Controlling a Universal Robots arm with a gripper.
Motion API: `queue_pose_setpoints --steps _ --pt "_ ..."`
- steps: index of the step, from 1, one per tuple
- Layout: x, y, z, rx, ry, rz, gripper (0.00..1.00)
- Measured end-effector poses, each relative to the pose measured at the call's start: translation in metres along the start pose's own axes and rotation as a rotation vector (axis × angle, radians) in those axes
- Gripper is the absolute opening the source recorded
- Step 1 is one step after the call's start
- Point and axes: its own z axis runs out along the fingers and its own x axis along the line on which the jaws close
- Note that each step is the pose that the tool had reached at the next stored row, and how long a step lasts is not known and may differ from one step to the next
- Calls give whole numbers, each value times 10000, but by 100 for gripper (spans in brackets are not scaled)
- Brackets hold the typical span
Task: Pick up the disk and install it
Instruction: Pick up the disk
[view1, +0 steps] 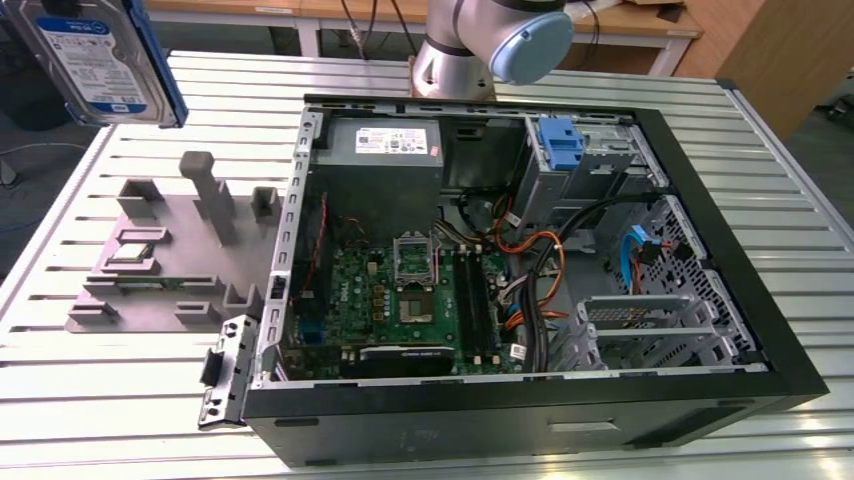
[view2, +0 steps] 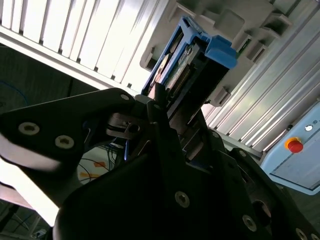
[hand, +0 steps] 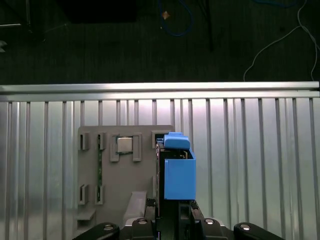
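one disk (view1: 107, 60) aloft, outside open case (view1: 534, 425)

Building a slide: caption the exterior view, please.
The disk hangs aloft above the grey fixture, at the exterior view's left of the open computer case.

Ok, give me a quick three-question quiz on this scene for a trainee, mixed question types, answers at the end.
1. True or false: the disk already sits inside the open computer case.
2. What is the gripper shut on in the first wrist view? A) a loose cable B) the disk C) a memory module
3. Fill in: the grey slotted fixture lies on the slatted table at the exterior view's ___ of the computer case.

Key: 1 false, it is held up in the air, away from the case; 2 B; 3 left.
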Motion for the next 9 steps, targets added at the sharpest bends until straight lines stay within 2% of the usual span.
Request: queue_pose_setpoints --steps 4,9 --pt "-2 4 -82 0 0 0 35" --pt "-3 4 -93 0 0 0 35"
